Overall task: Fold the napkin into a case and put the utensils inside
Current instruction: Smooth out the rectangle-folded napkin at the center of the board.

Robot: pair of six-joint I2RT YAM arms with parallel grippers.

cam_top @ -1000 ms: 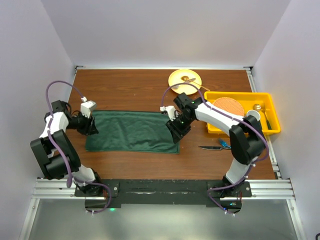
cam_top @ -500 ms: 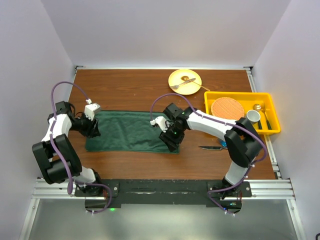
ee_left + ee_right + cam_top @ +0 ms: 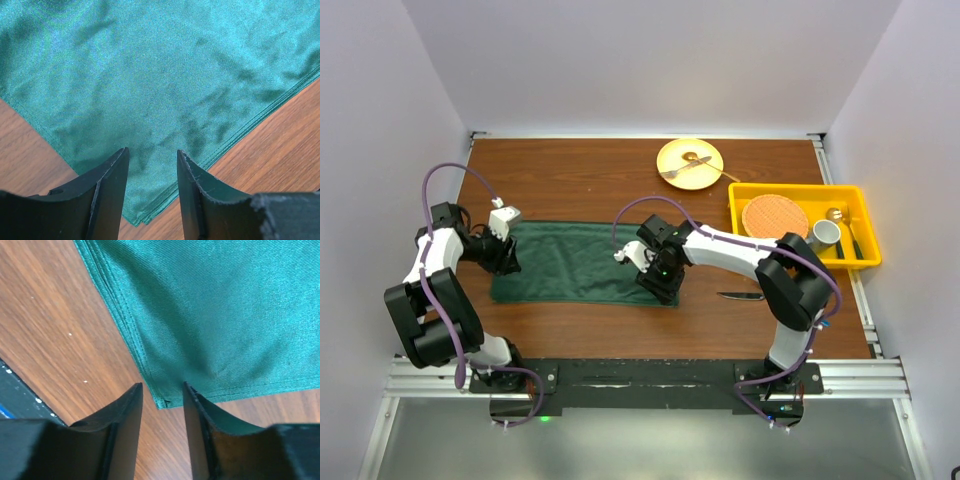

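The dark green napkin (image 3: 582, 262) lies flat on the wooden table as a layered, folded rectangle. My left gripper (image 3: 506, 256) is at its left end. In the left wrist view it is open (image 3: 152, 155), its jaws either side of the stacked corner of the napkin (image 3: 150, 75). My right gripper (image 3: 661, 284) is at the near right corner. In the right wrist view it is open (image 3: 162, 389), straddling that hemmed corner of the napkin (image 3: 210, 305) without pinching it. One of the utensils, a dark-handled knife (image 3: 741, 296), lies on the table right of the cloth, partly behind the right arm.
A yellow plate (image 3: 704, 152) holding bare-metal cutlery sits at the back. A yellow bin (image 3: 798, 190) at the right holds an orange disc (image 3: 776, 216), a cup (image 3: 825, 234) and more cutlery. Walls close in both sides and the back.
The right gripper has moved left and nearer, down to the napkin's near right corner. The left gripper shifted slightly right onto the left end, then stayed.
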